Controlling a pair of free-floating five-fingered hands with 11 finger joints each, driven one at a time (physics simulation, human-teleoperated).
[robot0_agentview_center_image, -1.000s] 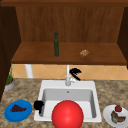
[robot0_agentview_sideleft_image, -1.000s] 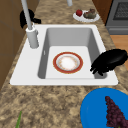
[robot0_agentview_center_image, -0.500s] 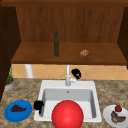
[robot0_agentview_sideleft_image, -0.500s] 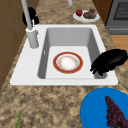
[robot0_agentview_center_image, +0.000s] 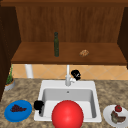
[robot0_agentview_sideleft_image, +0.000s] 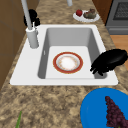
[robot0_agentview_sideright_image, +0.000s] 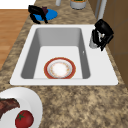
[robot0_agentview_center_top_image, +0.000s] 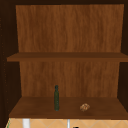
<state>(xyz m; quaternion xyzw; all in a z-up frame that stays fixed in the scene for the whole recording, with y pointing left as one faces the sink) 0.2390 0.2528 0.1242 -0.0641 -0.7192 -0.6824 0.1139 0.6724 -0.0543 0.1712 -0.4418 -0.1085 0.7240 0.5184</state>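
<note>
I'm watching the faucet (robot0_agentview_center_image: 67, 78): a pale grey fixture standing upright on the back rim of the sink (robot0_agentview_center_image: 98, 105), at the middle of that rim. From the left side view its base (robot0_agentview_sideleft_image: 32, 38) is a short, stout cylinder with a thin straight pipe rising from it, leaning slightly. In the front view a small white lever juts from the base toward the right. The right robot hand (robot0_agentview_center_image: 75, 74) sits just beside the pipe, right above that lever; I cannot tell whether it touches. The sink is white, rectangular and deep.
</note>
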